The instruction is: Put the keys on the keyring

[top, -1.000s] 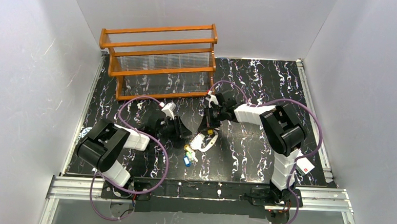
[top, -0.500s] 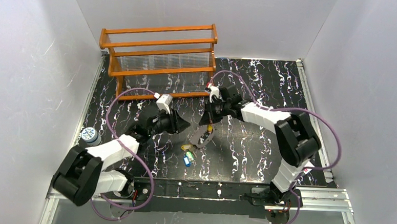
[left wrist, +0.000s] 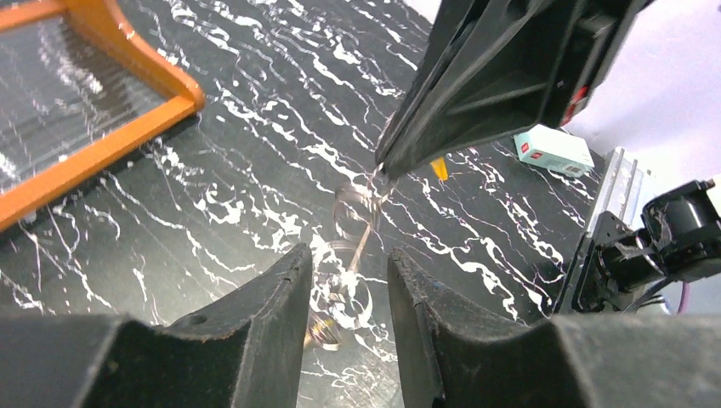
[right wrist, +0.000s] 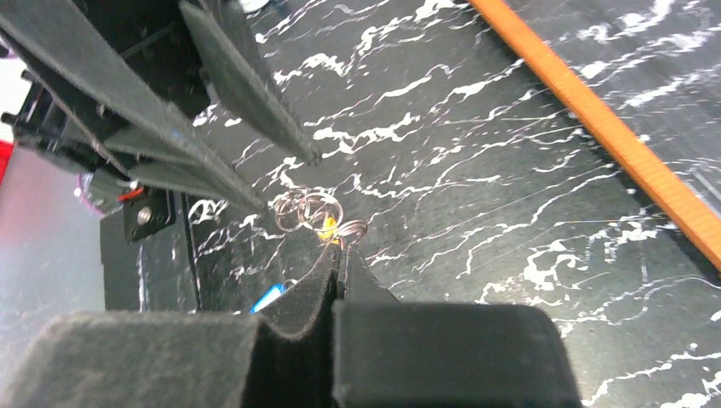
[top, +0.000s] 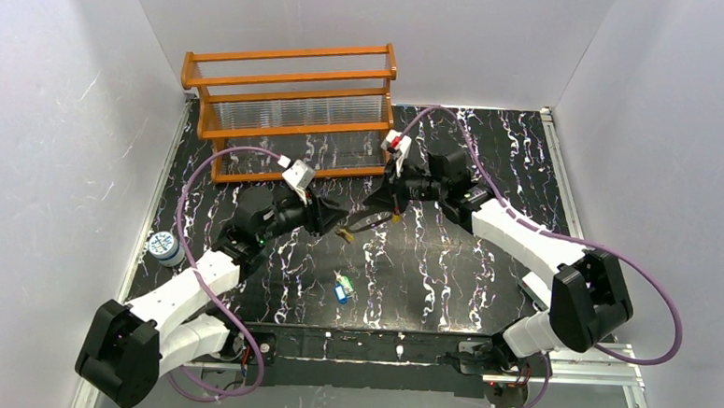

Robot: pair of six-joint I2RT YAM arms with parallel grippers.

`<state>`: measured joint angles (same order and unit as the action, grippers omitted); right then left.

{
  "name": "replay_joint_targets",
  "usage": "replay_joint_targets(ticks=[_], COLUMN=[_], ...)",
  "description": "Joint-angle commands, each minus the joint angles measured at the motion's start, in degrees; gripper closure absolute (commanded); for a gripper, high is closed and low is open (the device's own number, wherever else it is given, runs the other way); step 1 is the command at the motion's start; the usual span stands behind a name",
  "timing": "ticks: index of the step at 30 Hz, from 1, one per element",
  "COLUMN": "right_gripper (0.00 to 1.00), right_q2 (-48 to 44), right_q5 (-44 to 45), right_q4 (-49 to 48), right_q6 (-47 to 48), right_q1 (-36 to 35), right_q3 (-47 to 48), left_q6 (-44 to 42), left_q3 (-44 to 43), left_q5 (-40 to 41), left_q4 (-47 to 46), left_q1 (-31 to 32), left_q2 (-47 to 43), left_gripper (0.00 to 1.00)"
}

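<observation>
The right claw (right wrist: pixel 340 246) is clenching the keyring (right wrist: pixel 308 206) above the bench (top: pixel 449 265), seemingly presenting its coils to the left claw (left wrist: pixel 349 255), which is hovering parted beside them; green and blue keys (top: pixel 342 285) are lying unthreaded below.

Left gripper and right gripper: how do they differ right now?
The left gripper has its jaws apart; the right gripper is shut. The right gripper pinches the keyring wire at its tips; the left gripper clamps nothing visible, the wire loops only showing through its gap. Both are black and face each other tip to tip, close together.
</observation>
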<state>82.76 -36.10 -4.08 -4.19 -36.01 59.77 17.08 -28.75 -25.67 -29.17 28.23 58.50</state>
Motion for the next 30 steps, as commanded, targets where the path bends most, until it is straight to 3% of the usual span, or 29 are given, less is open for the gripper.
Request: replay_joint_targets(ticks=[1,7,19,30], right_gripper=[0.99,0.99,0.99,0.99], right_q2=[-0.4,-2.1,-5.0,-4.4], right_q5=[-10.4,-13.4,-18.6,-13.0], right_q4=[-3.7,-6.1,-9.6,-9.8], right_q6=[7.7,11.5,15.2,10.7], right_q1=[0.1,-0.1,-0.3,-0.4], right_q3=[-1.5,-4.5,-7.9,-6.6], left_q6=[-7.4,-11.7,-18.9,-21.2], left_q3=[0.1,1.1,1.6,2.7], left_q5=[-5.3,-5.8,-9.9,-6.0], left_q4=[-4.3,-5.8,-6.2,-6.2], left_q1=[-0.2,-0.2,0.2,7.5], left_q2=[-3.2,-5.9,-0.6,1.9], left_gripper=[0.65,0.66,0.7,0.73])
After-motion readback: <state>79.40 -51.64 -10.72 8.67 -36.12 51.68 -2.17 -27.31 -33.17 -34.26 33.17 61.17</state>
